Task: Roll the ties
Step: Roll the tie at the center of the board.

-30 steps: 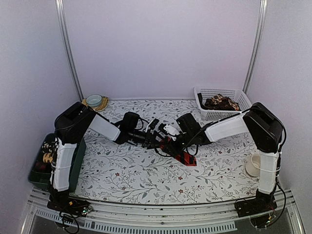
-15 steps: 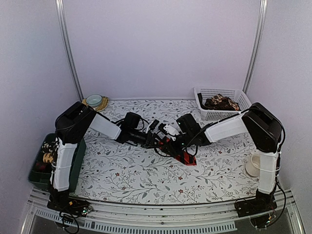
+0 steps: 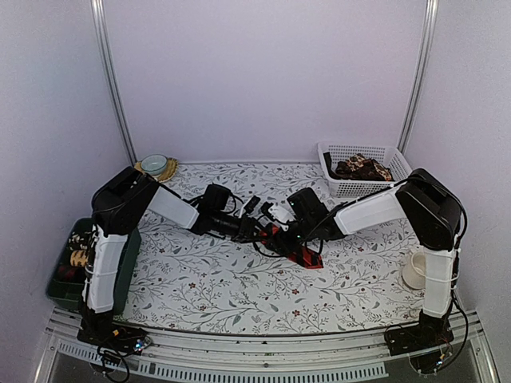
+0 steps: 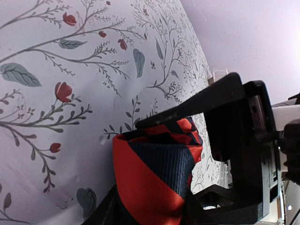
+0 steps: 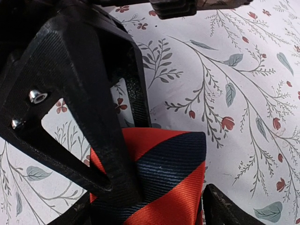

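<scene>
On floral tablecloth, L fingers clamp red striped tie; R fingers parted, loose around it.

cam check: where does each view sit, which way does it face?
Top external: above, behind the bases, looking down at the table; left arm, right arm show.
Left wrist: on left arm, looking past left fingers at the red striped tie.
Right wrist: on right arm, looking past right fingers at the tie.
Shared: all see the tie.
</scene>
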You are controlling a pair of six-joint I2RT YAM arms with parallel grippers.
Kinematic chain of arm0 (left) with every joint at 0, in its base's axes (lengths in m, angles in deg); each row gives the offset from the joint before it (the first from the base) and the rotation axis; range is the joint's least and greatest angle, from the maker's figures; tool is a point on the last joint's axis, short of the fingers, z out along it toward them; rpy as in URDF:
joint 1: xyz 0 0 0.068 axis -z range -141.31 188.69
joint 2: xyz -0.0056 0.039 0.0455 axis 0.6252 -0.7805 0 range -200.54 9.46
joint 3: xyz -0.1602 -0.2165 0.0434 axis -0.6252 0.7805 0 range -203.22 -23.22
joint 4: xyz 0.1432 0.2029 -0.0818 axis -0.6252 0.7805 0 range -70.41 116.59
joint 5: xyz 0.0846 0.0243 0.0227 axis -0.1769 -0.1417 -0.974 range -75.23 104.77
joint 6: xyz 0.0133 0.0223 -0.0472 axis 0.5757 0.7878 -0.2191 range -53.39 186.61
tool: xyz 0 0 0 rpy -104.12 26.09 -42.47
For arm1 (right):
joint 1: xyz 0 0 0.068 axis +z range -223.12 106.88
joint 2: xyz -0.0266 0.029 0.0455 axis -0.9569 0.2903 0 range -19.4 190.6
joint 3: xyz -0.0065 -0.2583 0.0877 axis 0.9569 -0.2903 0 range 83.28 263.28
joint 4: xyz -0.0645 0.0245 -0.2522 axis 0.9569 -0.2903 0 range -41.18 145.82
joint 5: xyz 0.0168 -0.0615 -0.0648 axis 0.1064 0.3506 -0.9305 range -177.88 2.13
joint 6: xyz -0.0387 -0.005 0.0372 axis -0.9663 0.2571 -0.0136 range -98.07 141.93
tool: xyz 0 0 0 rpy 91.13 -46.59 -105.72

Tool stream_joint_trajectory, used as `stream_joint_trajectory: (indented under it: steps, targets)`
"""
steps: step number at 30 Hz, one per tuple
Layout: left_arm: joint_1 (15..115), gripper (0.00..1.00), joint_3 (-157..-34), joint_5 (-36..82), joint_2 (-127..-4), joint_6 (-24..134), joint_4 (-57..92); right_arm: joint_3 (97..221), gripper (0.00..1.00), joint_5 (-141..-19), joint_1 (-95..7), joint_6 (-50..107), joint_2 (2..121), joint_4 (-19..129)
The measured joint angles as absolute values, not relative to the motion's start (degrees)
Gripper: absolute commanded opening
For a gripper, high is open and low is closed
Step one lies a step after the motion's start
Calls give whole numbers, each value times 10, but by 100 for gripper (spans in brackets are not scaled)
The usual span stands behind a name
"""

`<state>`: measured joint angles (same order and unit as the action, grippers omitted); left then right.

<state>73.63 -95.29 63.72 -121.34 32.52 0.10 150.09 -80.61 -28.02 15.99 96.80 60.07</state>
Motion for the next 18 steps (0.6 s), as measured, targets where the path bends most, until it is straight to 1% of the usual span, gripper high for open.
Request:
stream_joint_trajectory:
  steps: [3,6,12,15,18]
  targets:
    - [735,31,-953,638,-1215,322,-1,1503,89,-814,-280,164,968,581]
    - [735,30,-953,635,-1215,319,-1,1506,94,-806,-281,173,966,561]
    - [734,27,-956,613,-1203,325,30,1502,95,-749,-285,212,922,491]
    - [736,27,-969,583,-1189,341,76,1476,94,-708,-301,244,867,470]
    - [738,27,-989,534,-1176,363,130,1438,93,-666,-340,286,809,469]
